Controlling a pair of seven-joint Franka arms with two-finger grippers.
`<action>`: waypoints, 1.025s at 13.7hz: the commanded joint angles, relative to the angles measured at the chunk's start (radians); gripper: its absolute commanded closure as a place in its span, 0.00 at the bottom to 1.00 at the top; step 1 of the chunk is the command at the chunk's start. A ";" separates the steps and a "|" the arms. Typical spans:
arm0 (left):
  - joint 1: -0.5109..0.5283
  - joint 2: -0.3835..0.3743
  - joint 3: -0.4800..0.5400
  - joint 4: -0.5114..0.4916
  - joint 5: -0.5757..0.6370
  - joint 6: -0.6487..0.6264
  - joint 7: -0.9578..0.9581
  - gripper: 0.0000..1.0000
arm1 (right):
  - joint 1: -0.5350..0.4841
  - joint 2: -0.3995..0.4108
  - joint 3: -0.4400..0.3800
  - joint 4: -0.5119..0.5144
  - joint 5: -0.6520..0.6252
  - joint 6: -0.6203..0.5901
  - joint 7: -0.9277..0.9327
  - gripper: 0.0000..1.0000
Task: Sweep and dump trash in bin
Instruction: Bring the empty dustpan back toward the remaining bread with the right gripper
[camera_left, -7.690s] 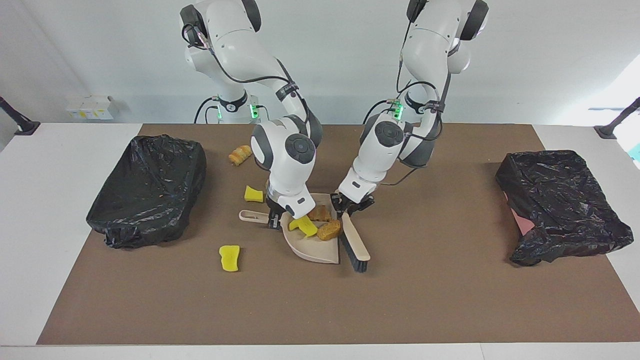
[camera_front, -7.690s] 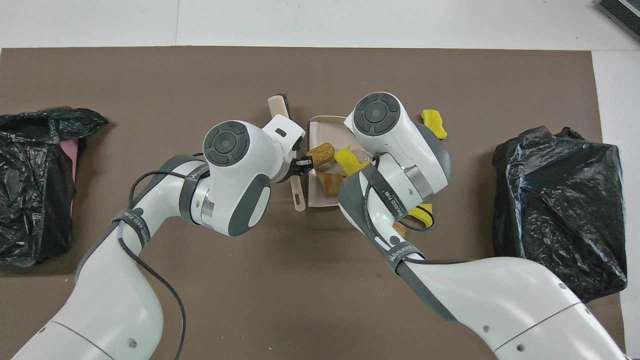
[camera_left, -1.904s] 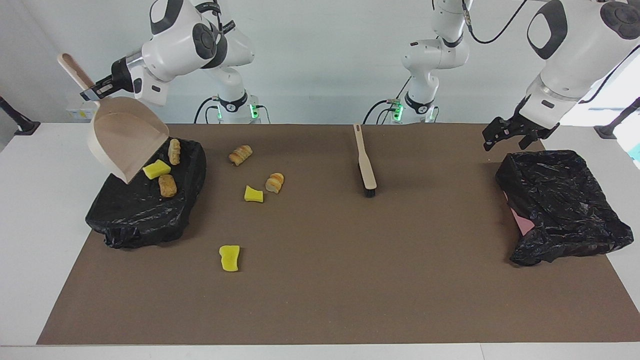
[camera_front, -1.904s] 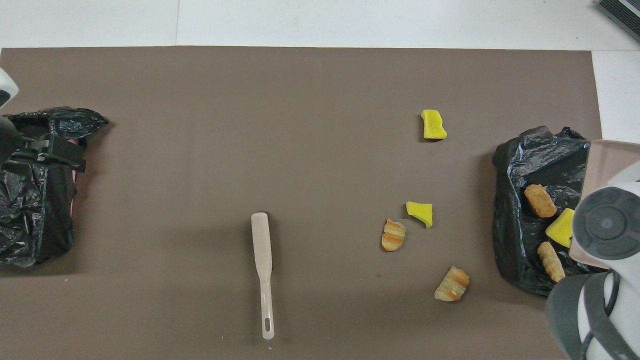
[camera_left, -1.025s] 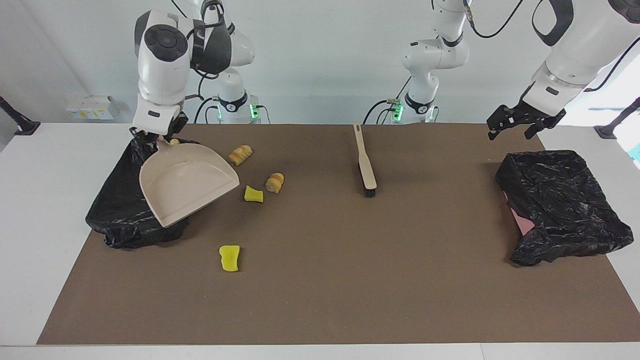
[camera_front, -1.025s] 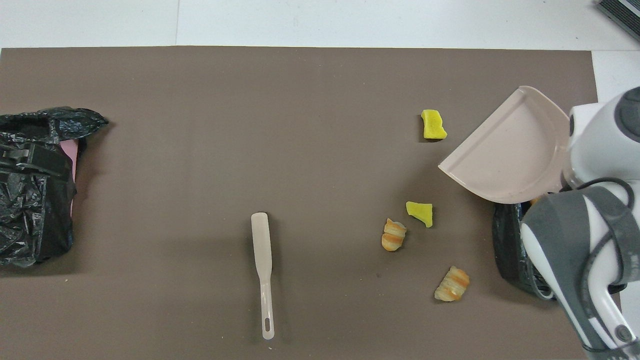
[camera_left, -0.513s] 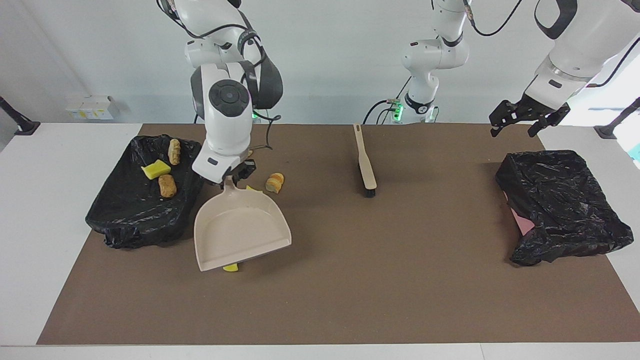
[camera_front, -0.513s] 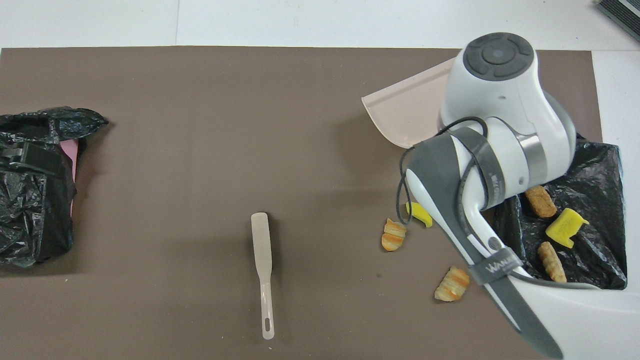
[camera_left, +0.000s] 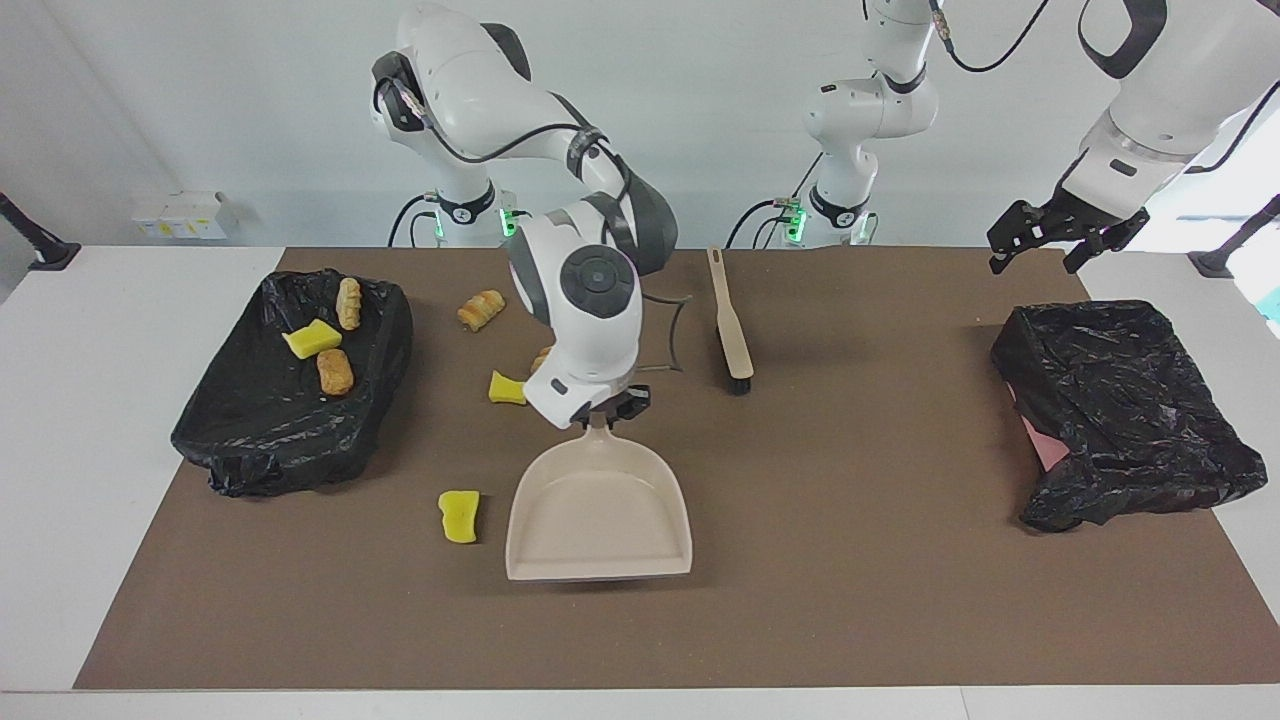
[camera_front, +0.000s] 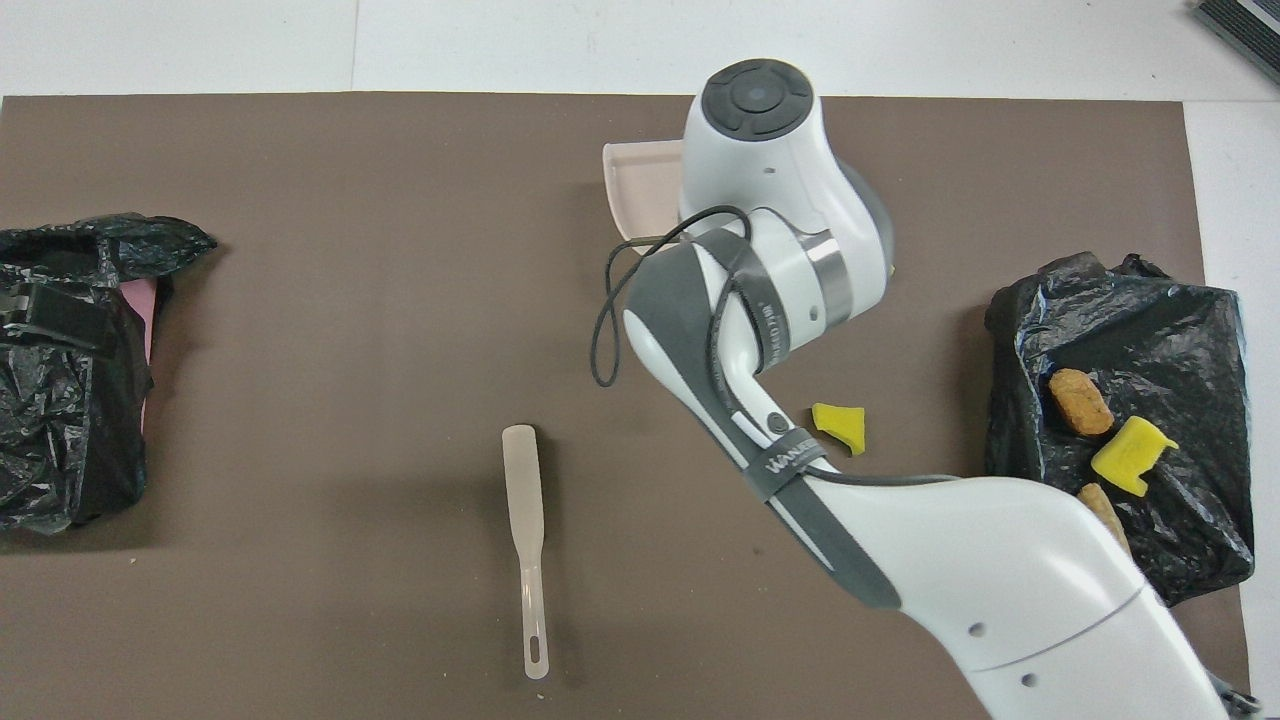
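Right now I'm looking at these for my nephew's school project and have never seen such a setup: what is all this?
Two white robot arms share a table. One picture faces them; the other looks down from above their end. The right end effector grips the handle of an empty beige dustpan. The left end effector waits, open, above a black-lined bin. A brush lies on the brown mat. Three trash pieces sit in the other bin; others, such as a yellow sponge bit, are loose.
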 joint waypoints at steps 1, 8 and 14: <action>0.008 -0.010 -0.005 0.004 0.013 -0.015 0.011 0.00 | 0.035 0.070 0.007 0.083 0.039 0.039 0.067 1.00; 0.008 -0.010 -0.005 0.004 0.013 -0.015 0.011 0.00 | 0.067 0.107 0.081 0.077 0.120 0.172 0.118 1.00; 0.008 -0.010 -0.005 0.004 0.013 -0.015 0.011 0.00 | 0.084 0.145 0.084 0.059 0.158 0.254 0.121 1.00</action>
